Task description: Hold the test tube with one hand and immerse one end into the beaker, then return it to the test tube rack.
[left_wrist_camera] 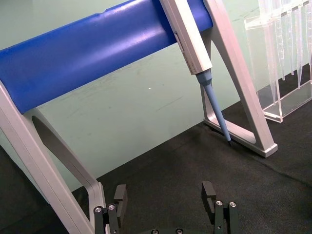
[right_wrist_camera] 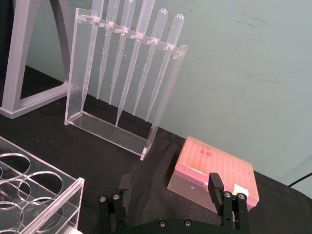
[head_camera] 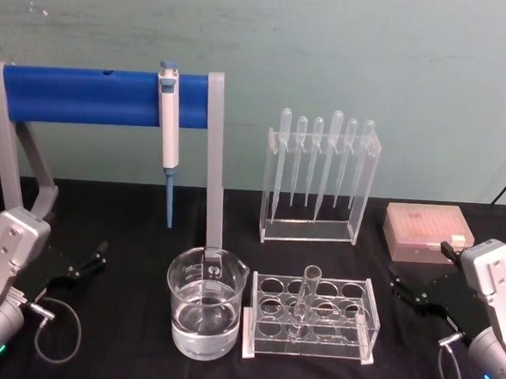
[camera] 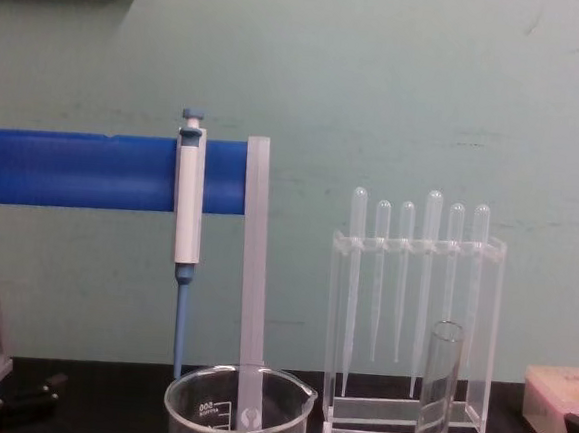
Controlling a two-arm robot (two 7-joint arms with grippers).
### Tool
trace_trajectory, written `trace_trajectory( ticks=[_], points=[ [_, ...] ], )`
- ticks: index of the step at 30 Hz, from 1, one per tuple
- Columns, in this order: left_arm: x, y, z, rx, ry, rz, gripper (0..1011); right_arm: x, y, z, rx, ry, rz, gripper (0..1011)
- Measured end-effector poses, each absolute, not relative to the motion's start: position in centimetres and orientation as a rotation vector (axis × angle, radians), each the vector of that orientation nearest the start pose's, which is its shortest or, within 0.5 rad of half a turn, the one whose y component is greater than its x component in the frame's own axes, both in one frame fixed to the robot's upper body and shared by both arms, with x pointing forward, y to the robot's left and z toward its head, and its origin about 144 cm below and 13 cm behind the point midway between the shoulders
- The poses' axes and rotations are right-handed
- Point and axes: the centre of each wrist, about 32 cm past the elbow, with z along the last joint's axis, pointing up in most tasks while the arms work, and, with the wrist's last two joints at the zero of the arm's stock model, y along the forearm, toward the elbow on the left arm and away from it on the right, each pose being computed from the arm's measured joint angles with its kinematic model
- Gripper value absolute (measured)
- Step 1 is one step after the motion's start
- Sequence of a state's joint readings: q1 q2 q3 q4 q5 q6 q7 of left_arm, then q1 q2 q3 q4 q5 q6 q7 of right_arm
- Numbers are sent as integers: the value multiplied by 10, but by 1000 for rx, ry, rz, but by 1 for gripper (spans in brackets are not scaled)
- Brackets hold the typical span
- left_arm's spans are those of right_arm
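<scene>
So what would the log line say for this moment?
test tube: in rack | beaker: liquid inside, beside rack | left gripper: open, empty, parked left | right gripper: open, empty, parked right

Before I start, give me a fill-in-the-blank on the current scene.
The long clear glass test tube stands in the clear acrylic rack, ____ of the wide glass beaker.
The clear stand behind the rack holds ____ thin plastic pipettes.
The black left tool and black right tool are both ____.
Missing: right; six; open.
</scene>
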State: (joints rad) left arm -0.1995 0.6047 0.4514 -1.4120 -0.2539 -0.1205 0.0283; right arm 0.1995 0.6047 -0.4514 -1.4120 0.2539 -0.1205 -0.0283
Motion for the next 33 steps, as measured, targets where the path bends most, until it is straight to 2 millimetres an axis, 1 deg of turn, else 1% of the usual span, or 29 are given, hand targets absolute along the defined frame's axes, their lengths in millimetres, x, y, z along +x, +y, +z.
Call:
trace_trajectory(
  ticks=[14,20,24,28,29,30,33],
  points=[
    [489,310,1140,304,-285,1248,1000,488,-310,1141,-302,-287,-1248,1000],
    [489,310,1140,304,-285,1248,1000,482,-321,1155,-239,-339,-1235,1000],
    [489,310,1140,305,-285,1248,1000,478,-325,1160,-212,-350,-1218,1000],
    [489,310,1140,304,-285,1248,1000,471,-331,1164,-181,-347,-1155,1000],
    [489,310,1140,304,-285,1248,1000,468,-336,1166,-168,-338,-1090,1002],
    [489,310,1140,304,-285,1248,1000,468,-336,1166,-168,-338,-1090,1002],
    [489,310,1140,304,-285,1248,1000,465,-343,1169,-162,-327,-993,1000]
  ],
)
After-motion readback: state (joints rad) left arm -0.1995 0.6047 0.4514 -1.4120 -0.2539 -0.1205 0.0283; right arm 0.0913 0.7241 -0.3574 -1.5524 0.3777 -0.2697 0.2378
